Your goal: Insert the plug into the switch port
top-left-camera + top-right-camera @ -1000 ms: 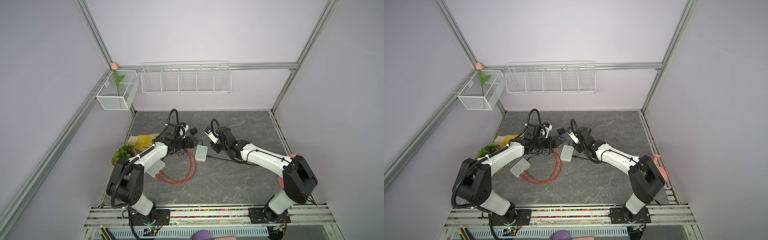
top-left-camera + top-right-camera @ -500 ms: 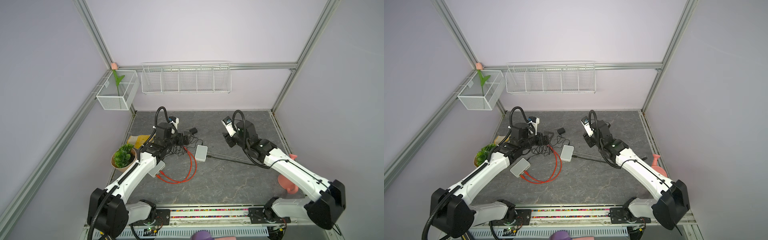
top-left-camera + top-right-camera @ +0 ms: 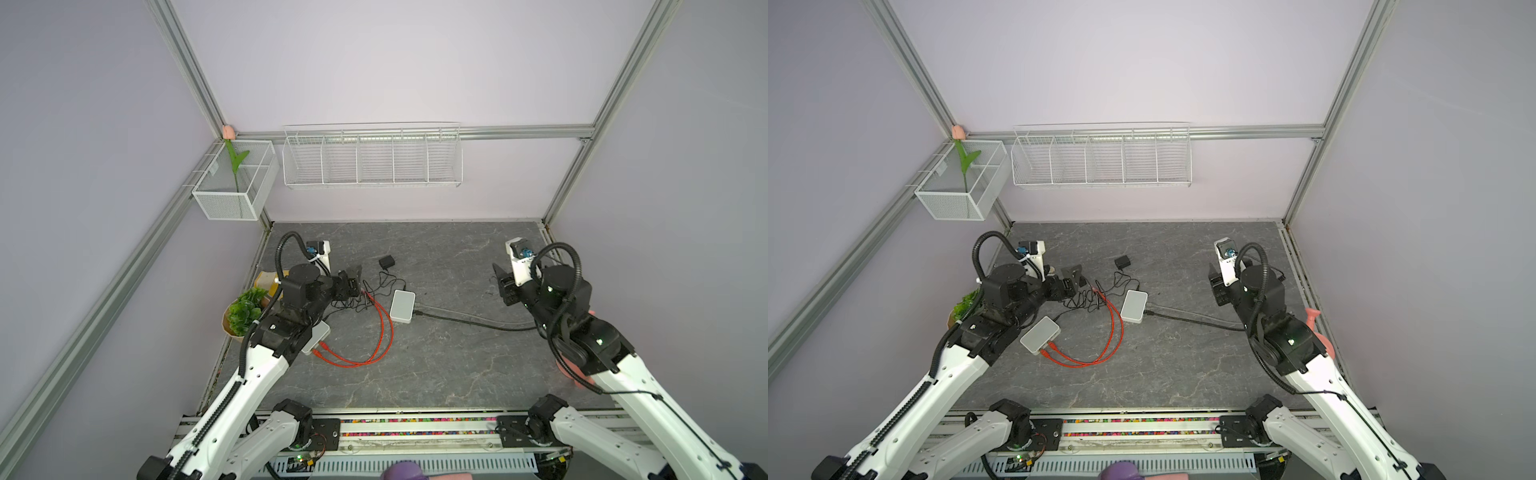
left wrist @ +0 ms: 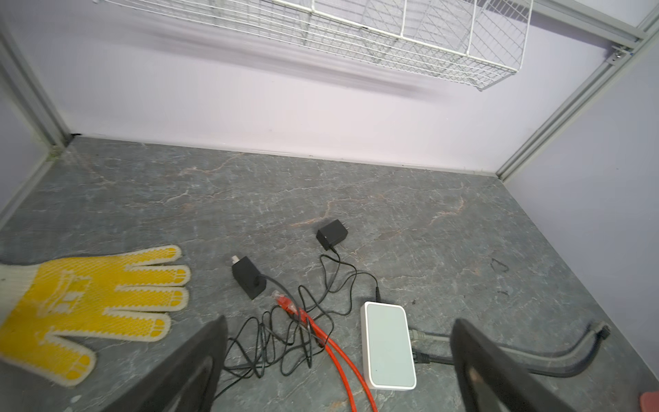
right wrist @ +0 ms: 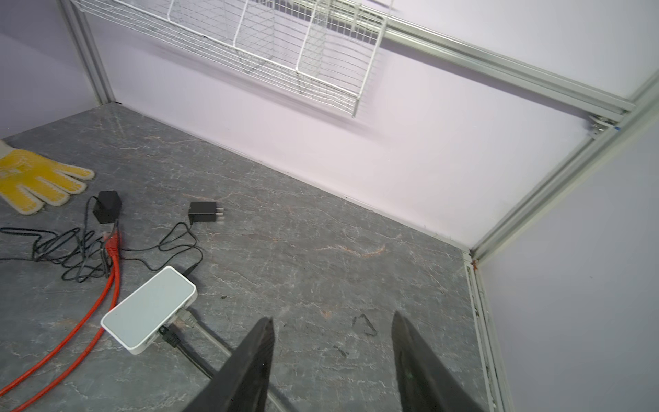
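switch: white rectangular plastic switch [image 4: 388, 346] lies flat mid-table on the grey marbled tabletop [image 4: 428, 232]. It shows in both top views [image 3: 402, 306] [image 3: 1133, 306].
ports taken: grey cable plug [image 5: 185, 315] and black cable plug [image 5: 167, 335] sit side by side in the switch edge facing the right arm. Both look seated, but depth is not clear.
loose plug: red plastic network plug [image 4: 285, 303] lies on the thin black cord tangle [image 4: 278, 342], just beside a black block power adapter [image 4: 248, 281]. It is near the switch but not touching it. Judged the one to insert, though I cannot be sure.
red cable: red round cable [image 3: 1113, 328] loops back to a second white switch [image 3: 1040, 334] by the left arm.
left gripper [image 4: 338, 323]: jaws spread wide with nothing between them, above the tangle.
right gripper [image 5: 332, 319]: jaws apart and empty, over bare tabletop, clear of the switch.
handling: plug is likely light, small, hard and slick. Its latch tab is thin and may snap if squeezed. The cable looks springy and will likely tug the plug off line.
grip spot: pinch the plug body across its flat sides just behind the nose, leaving the tab free. Do not grip the cable.
switch risk: a light box on a smooth top will likely slide when pushed, so brace its far edge with the other gripper.
clutter: yellow dotted knit glove [image 4: 89, 303] lies well apart and is not in the way.
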Robot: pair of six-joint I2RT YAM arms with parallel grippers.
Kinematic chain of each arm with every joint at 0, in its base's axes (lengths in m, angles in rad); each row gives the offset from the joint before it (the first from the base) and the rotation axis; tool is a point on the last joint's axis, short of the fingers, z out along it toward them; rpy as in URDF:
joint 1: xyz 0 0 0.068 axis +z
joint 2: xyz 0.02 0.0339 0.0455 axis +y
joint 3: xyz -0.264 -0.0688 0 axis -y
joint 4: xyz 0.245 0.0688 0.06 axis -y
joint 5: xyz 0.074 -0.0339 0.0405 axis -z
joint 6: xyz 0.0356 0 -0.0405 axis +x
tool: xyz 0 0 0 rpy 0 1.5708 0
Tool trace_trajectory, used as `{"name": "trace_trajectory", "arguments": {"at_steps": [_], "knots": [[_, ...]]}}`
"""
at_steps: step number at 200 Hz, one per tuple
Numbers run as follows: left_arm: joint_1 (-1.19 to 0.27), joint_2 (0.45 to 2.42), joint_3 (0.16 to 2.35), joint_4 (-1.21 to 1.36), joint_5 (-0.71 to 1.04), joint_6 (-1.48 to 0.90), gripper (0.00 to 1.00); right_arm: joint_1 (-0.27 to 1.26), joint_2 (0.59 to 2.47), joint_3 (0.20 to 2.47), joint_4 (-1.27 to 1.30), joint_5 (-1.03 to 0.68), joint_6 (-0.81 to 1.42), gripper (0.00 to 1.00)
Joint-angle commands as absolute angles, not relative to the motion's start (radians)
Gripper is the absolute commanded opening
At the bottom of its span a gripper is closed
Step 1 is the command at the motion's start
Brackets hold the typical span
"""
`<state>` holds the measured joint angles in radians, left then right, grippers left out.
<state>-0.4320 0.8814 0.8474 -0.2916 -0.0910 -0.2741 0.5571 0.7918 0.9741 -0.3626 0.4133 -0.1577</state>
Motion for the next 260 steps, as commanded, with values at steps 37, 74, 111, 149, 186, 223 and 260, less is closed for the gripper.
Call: {"name": "trace_trajectory", "arguments": {"at_steps": [37, 74, 111, 149, 186, 223, 260], "knots": [[-0.429, 0.672, 0.711, -0.328, -0.393, -0.205, 1.0, 0.549, 0.57, 0.806, -0.371, 0.689, -0.101, 0.57], [-0.429, 0.636, 0.613, -0.269, -0.518, -0.171, 1.0, 0.55, 0.472, 0.653, -0.34, 0.776, -0.083, 0.7], [-0.429, 0.632, 0.535, -0.207, -0.6, -0.181, 1.0, 0.549, 0.463, 0.518, -0.318, 0.857, 0.035, 0.72], [-0.429, 0.618, 0.447, -0.14, -0.678, -0.157, 1.0, 0.551, 0.476, 0.366, -0.203, 0.866, 0.067, 0.71], [-0.43, 0.63, 0.39, -0.117, -0.721, -0.137, 0.99, 0.55, 0.491, 0.325, -0.242, 0.937, 0.103, 0.7], [-0.43, 0.636, 0.349, -0.104, -0.756, -0.122, 1.0, 0.549, 0.446, 0.285, -0.236, 0.949, 0.097, 0.71], [-0.43, 0.666, 0.309, -0.078, -0.751, -0.139, 0.99, 0.546, 0.456, 0.241, -0.165, 0.952, 0.081, 0.73]]}}
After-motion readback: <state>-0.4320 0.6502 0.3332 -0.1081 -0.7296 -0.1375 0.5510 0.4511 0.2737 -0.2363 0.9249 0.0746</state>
